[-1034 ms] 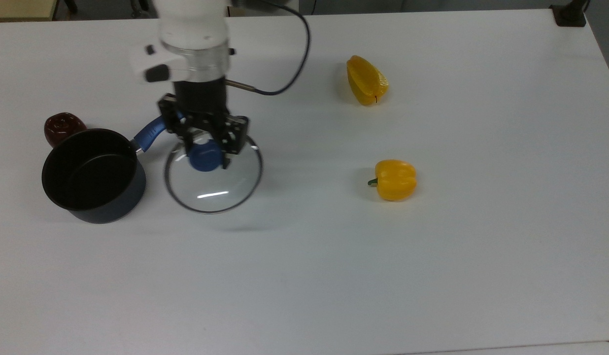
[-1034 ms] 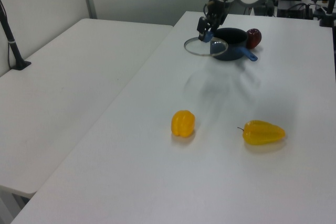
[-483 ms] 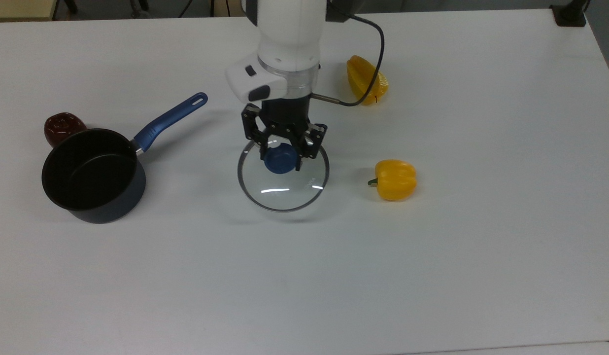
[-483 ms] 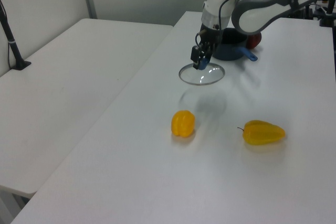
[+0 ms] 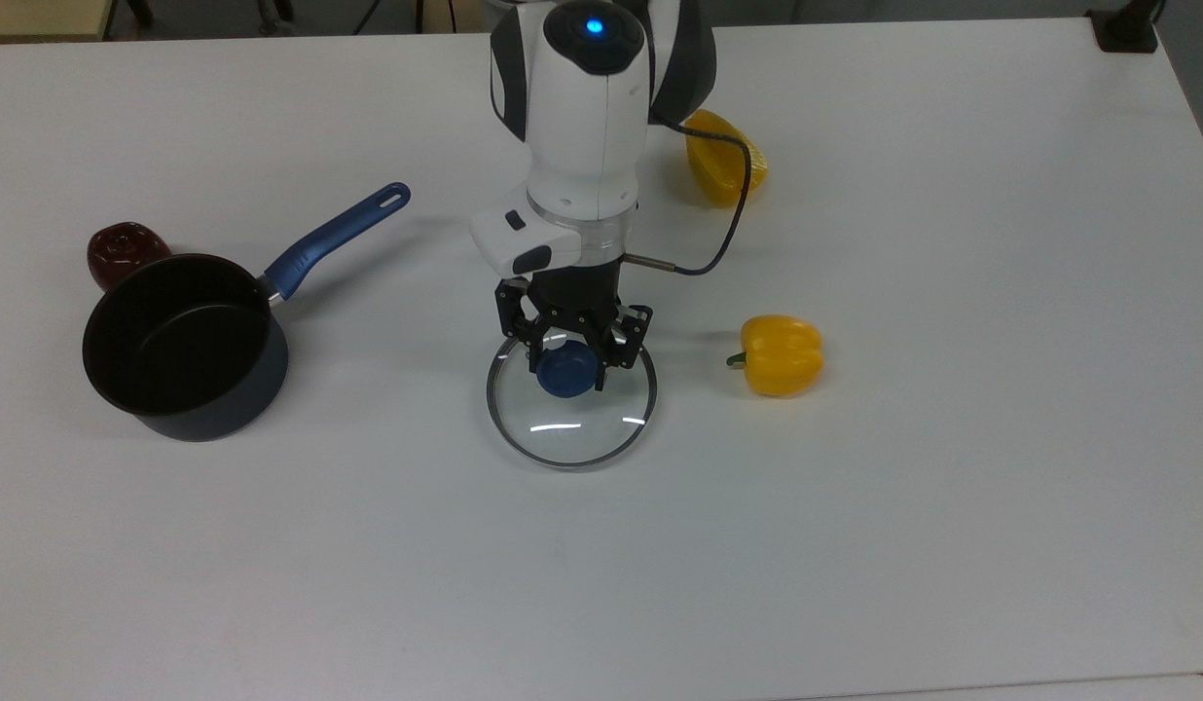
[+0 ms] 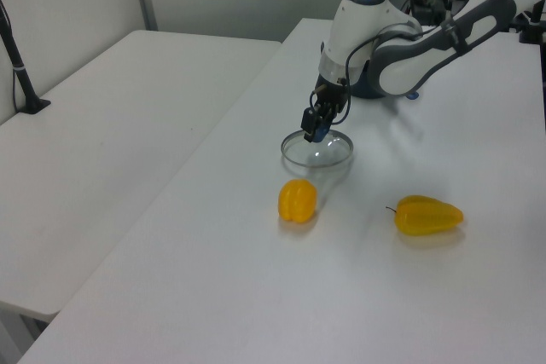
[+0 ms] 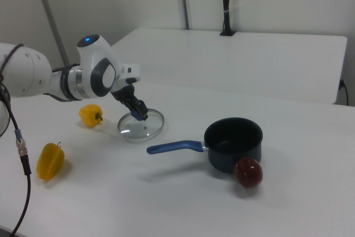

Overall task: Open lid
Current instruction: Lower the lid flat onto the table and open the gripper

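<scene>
- In the top view, going from the left edge of the counter (image 5: 952, 535): a dark red apple (image 5: 125, 249) sits just behind the uncovered saucepan (image 5: 185, 346), whose blue handle points toward the far edge and the top view's right.
- Mid-counter, the lid (image 5: 571, 407) is well apart from the saucepan, low over or on the counter; I cannot tell whether the rim touches.
- The gripper (image 5: 570, 365) comes down at a slant from the far edge's side and is clamped on the lid's blue knob, so the lid lies directly beneath it; the coming move turns on that last vertical gap.
- To the right, a yellow pepper (image 5: 780, 354) lies near the lid; a second pepper (image 5: 726, 161) lies toward the far edge.
- Against a second ago, the lid has travelled from beside the saucepan toward the counter's middle and the near edge, and looks lower.
</scene>
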Controlling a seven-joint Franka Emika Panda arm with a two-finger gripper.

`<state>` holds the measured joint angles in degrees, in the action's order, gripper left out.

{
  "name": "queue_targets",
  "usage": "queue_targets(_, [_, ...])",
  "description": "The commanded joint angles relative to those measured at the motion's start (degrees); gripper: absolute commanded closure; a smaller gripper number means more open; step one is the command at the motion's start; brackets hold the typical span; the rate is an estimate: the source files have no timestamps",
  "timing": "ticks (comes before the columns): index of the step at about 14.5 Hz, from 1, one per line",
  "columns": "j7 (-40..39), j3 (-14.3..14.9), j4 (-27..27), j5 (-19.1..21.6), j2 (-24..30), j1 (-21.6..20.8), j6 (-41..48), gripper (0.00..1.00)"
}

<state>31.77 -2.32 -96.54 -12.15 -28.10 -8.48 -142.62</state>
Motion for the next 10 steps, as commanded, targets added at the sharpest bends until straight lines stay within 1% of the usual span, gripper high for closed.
queue_targets(1, [1.1, 0.5, -0.3, -2.7, -0.7, -0.5, -1.9, 0.43])
queue_targets(2, [1.1, 0.6, -0.3, -3.1, -0.8, -0.5, -1.9, 0.42])
queue_targets(3, [1.1, 0.5, -0.4, -3.1, -0.8, -0.4, -1.9, 0.38])
queue_targets(4, [1.1, 0.5, -0.4, -3.1, -0.8, -0.4, -1.8, 0.26])
queue_targets(5, [1.3, 0.5, -0.4, -3.1, -0.8, -0.5, -1.7, 0.05])
queue_targets(6, [1.3, 0.5, -0.3, -3.1, -0.7, -0.5, -1.4, 0.00])
queue_targets(10, [1.1, 0.5, -0.2, -3.1, 0.4, -0.5, 0.1, 0.00])
